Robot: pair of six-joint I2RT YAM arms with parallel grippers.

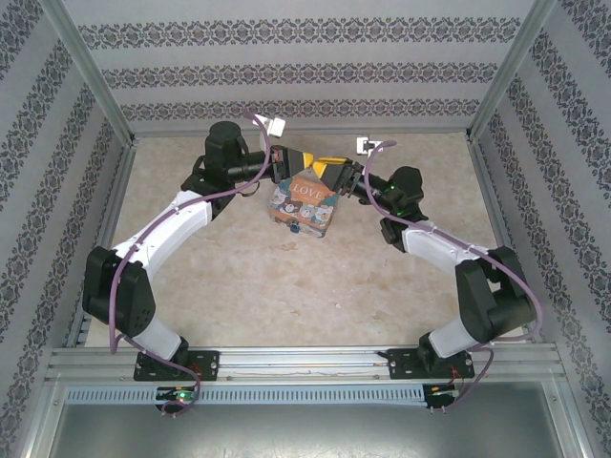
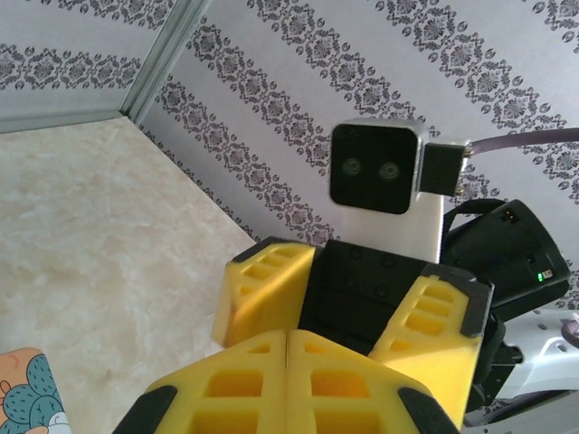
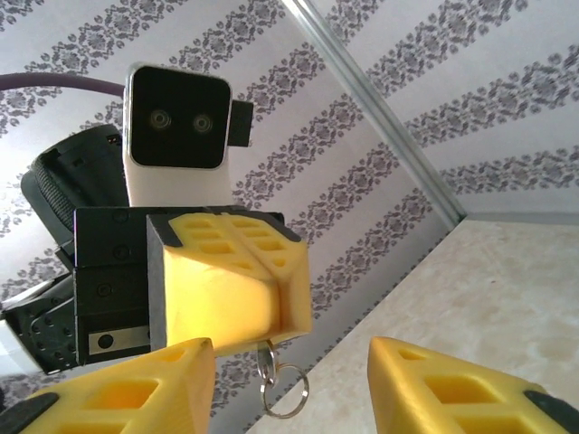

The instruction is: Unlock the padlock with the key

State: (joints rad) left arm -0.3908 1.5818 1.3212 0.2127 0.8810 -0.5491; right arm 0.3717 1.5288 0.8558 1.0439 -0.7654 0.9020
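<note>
Left claw (image 3: 271,298) is pinched shut above the LOVE tin (image 1: 304,202), with 1 small silvery ring (image 3: 282,391), likely the key's, dangling from its fingertips. Right claw (image 2: 348,316) faces it, fingers parted, empty. Best approach: centre the ring between its 2 fingers, then close slowly.

Even, diffuse light in all three views; shadows on the table (image 1: 239,277) are faint and soft. Overhead view sharp, its lower edge dimmer. Right wrist view: yellow fingers (image 3: 136,398) along the bottom slightly soft, wallpaper (image 3: 380,136) crisp.
</note>
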